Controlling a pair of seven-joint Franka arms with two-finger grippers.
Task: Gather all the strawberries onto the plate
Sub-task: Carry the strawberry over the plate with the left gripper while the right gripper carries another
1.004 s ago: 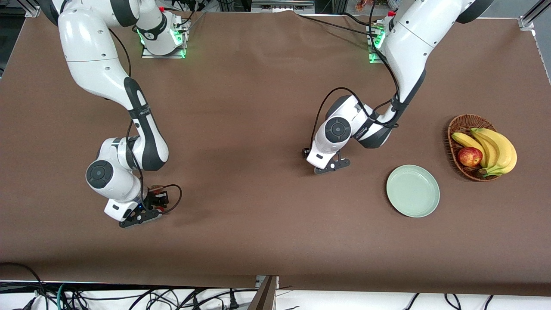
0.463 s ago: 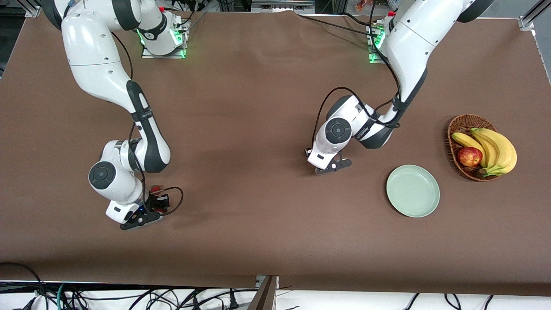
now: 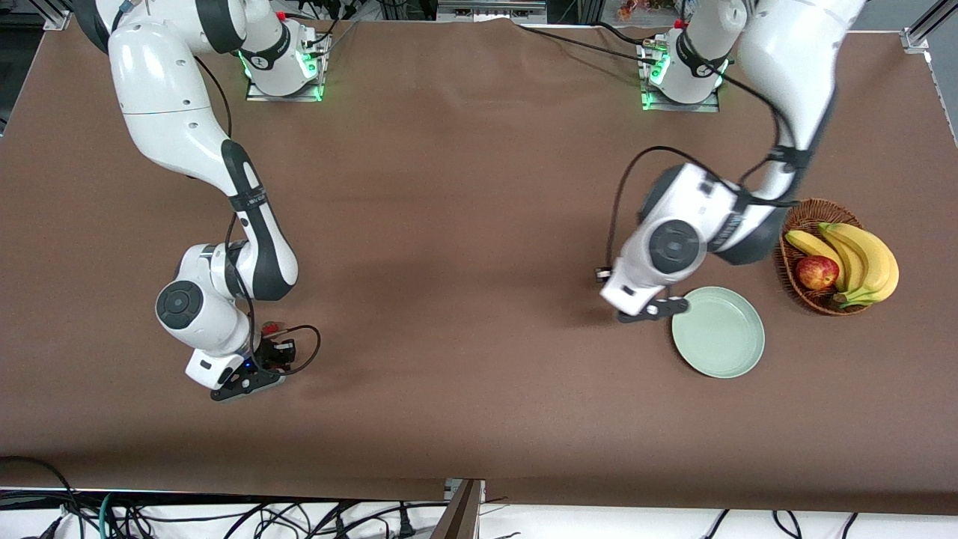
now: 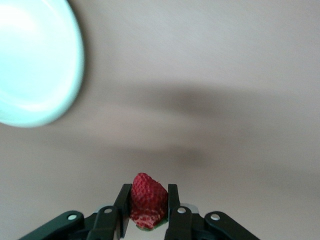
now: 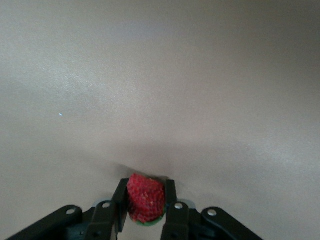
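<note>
Plate [image 3: 718, 332]: round, shallow, pale mint-green, slightly raised rim; lies flat and bare on the brown worktop toward the left arm's end.

Strawberry [image 4: 148, 201]: small, red, seeded; clamped between the left gripper's jaws, raised beside the plate's rim.

Second strawberry [image 5: 146, 198]: small, red, green top; clamped between the right gripper's jaws, low at the worktop near the right arm's end.

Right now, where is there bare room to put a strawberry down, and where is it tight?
The plate is bare inside. Brown table lies open between the two arms. It is tight at the basket, filled by bananas and an apple, and at the plate's rim by the left gripper.
</note>
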